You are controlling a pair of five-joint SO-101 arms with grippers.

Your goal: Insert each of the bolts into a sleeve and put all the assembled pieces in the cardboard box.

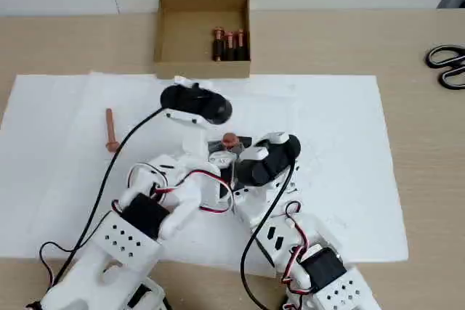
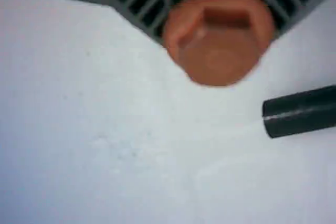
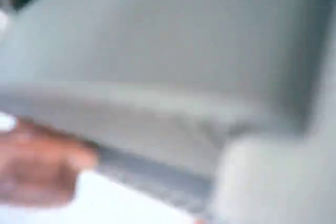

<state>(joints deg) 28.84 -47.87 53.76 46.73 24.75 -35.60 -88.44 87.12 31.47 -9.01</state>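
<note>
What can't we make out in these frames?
Right wrist view: the orange patch is too blurred to identify.
High view: arm housings hide everything below the bolt head.
Left wrist view: the black sleeve is cut off by the frame edge.
High view: the scissors are cut off by the right edge.

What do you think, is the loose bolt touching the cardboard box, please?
Apart. The high view shows bare paper between loose bolt and cardboard box.
</note>
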